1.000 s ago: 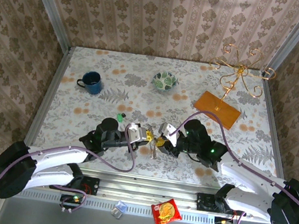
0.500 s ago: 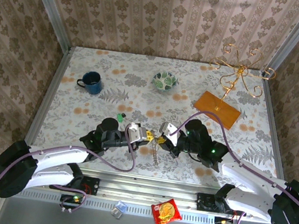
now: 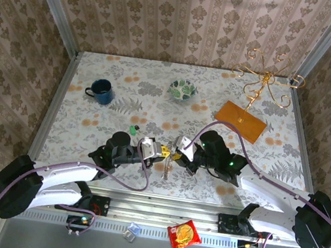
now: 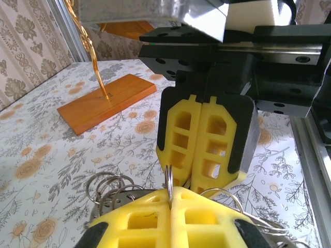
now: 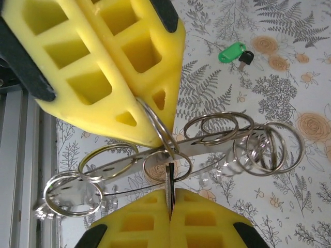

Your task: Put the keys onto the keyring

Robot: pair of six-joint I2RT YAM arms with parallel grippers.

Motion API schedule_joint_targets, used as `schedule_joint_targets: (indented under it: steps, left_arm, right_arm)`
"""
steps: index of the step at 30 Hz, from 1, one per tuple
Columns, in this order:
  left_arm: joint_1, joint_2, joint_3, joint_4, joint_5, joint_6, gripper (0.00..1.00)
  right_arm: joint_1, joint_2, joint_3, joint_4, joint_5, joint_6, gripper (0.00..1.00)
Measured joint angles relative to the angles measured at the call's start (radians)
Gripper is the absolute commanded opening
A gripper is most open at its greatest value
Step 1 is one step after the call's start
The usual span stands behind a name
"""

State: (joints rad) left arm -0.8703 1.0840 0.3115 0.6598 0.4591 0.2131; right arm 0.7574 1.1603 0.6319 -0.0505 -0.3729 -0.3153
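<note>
Left wrist: keyring (image 4: pixel 169 176) pinched upright between left gripper (image 4: pixel 170 193) jaws.

Beige damask wallpaper walls (image 3: pixel 188 15) are closing in the floral-printed table (image 3: pixel 154 75) on three sides, grey metal corner posts (image 3: pixel 52 4) are running up between them, and soft, even light is falling across it.
</note>
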Motion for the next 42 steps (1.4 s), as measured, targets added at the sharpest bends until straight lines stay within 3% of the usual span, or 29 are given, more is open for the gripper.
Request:
schedule_joint_targets:
  steps: [3, 8, 18, 42]
  left_arm:
    - [0.0, 0.0, 0.0, 0.0, 0.0, 0.001, 0.0]
    - [-0.004, 0.001, 0.0, 0.0, 0.0, 0.001, 0.0]
    - [-0.006, 0.014, 0.0, 0.006, 0.023, 0.0, 0.0]
    - [-0.004, 0.017, -0.003, 0.024, 0.066, -0.019, 0.0]
  right_arm:
    - [0.0, -0.021, 0.0, -0.002, 0.001, 0.001, 0.18]
    - [-0.013, -0.105, -0.021, 0.006, 0.005, 0.002, 0.27]
    - [-0.024, -0.175, -0.049, 0.045, -0.031, 0.004, 0.26]
    - [-0.041, -0.049, -0.038, 0.117, -0.137, 0.003, 0.18]
